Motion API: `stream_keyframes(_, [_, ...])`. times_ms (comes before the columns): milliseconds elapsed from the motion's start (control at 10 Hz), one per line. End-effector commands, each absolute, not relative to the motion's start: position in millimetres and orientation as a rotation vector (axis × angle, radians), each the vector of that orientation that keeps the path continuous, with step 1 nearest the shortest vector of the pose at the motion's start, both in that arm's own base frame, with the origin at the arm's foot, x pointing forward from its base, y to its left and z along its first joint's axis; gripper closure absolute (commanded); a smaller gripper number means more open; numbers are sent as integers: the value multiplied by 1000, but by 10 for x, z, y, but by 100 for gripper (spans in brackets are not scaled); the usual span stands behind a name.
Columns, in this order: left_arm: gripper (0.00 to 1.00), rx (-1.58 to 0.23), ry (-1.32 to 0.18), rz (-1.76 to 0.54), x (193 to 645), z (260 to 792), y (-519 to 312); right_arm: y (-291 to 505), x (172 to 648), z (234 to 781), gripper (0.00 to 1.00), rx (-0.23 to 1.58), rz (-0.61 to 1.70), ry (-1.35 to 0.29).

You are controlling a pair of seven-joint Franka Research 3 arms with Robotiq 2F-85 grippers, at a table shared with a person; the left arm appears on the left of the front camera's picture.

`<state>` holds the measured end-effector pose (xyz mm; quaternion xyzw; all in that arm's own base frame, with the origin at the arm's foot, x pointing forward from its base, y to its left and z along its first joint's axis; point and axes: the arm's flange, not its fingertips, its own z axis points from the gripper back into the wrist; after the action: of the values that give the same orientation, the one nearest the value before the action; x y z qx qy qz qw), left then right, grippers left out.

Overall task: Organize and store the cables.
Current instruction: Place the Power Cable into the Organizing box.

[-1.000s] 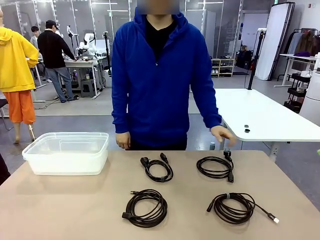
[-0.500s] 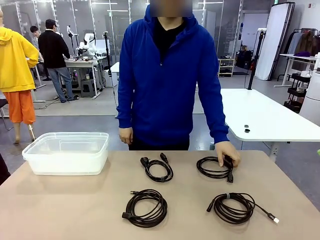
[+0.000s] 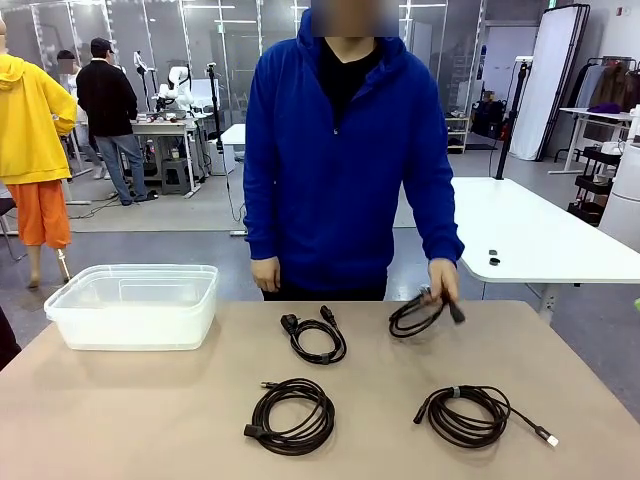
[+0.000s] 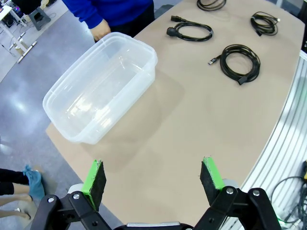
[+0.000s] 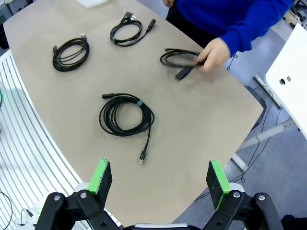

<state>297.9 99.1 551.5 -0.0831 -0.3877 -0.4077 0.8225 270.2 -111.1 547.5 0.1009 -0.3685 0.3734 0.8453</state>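
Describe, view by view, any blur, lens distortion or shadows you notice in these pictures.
Front view: mostly sharp, but the moving hand and its cable are blurred and the person's face is blurred out; evenly lit, only faint shadows under the cables. Left wrist view: the wide lens bows the table edge; the clear tub casts a soft shadow and catches glints. Right wrist view: same bowed edge; the hand holding a cable looks slightly smeared.

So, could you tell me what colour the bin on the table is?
The bin is translucent whitish plastic, seen best in the front view.

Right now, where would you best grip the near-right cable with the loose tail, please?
Likely from straight above, jaws astride the strands at the grey band: the cable lies flat and the band holds its loops together. Not the tail.
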Motion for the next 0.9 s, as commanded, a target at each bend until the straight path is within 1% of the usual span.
stream_keyframes(0, [0, -131, -818, -971, 3003, 5629, 831, -1108, 2683, 5484, 0, 212, 804, -782])
stream_keyframes(100, [0, -80, -794, -1032, 3049, 5725, 685, -1108, 2683, 5484, 0, 212, 804, -782])
stream_keyframes(200, [0, -83, -813, -1083, 3092, 5804, 528, -1108, 2683, 5484, 0, 212, 804, -782])
stream_keyframes(300, [0, -63, -790, -1151, 3149, 5868, 322, -1108, 2683, 5484, 0, 212, 804, -782])
stream_keyframes(500, [0, 34, -740, -1335, 3374, 6144, -228, -1108, 2683, 5484, 0, 212, 804, -782])
stream_keyframes(600, [0, 98, -685, -1418, 3502, 6283, -562, -1108, 2683, 5484, 0, 212, 804, -782])
stream_keyframes(800, [0, 161, -623, -1541, 3723, 6362, -1276, -1108, 2683, 5484, 0, 212, 804, -782])
